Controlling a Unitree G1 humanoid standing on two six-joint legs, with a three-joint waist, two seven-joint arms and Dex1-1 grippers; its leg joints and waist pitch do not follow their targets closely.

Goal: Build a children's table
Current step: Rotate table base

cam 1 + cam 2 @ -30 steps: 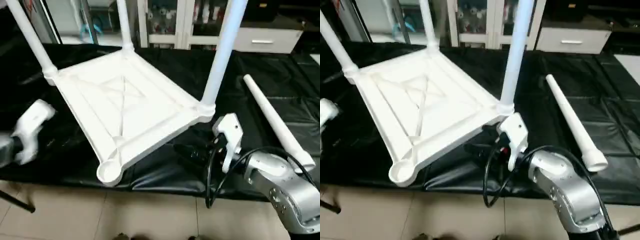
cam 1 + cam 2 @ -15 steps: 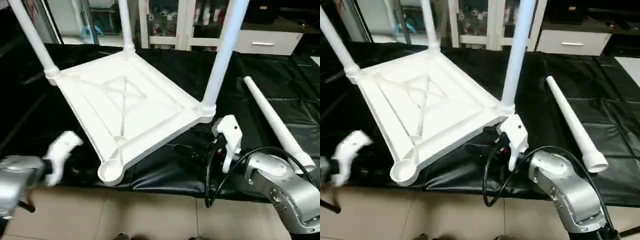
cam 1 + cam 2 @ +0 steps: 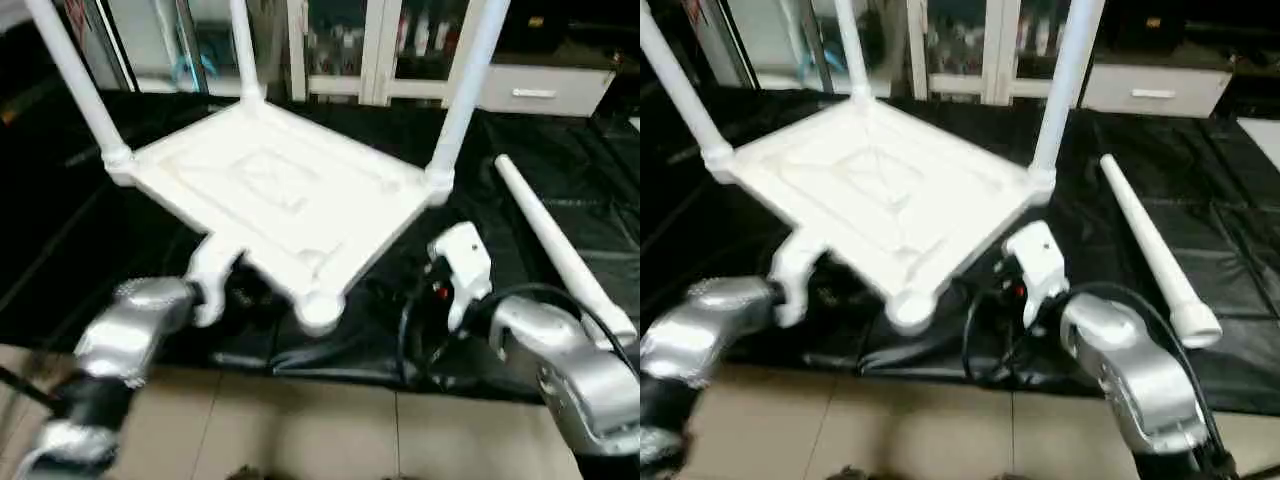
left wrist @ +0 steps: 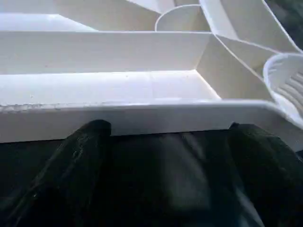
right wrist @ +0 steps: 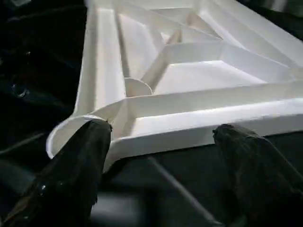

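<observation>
The children's table top (image 3: 290, 190) lies underside up on the black cover, ribs showing. Three white legs stand in its sockets, at the left (image 3: 75, 85), back (image 3: 242, 50) and right (image 3: 465, 85). The near corner socket (image 3: 318, 310) holds nothing. A fourth leg (image 3: 555, 245) lies loose to the right. My left gripper (image 3: 243, 293) is at the top's near left rim (image 4: 142, 118), open, its fingers (image 4: 87, 146) spread before the rim. My right gripper (image 3: 395, 300) faces the near right rim (image 5: 199, 127), open, holding nothing.
The black-covered work table (image 3: 60, 250) ends at its front edge just below the near socket, with tiled floor (image 3: 300, 430) beyond. White cabinets with glass doors (image 3: 400, 50) stand behind. A black cable (image 3: 410, 340) loops off my right wrist.
My left arm has swung in from the far left to the top's near left rim, its fingers spreading wider. The top's near corner has shifted right. The right arm has stayed put.
</observation>
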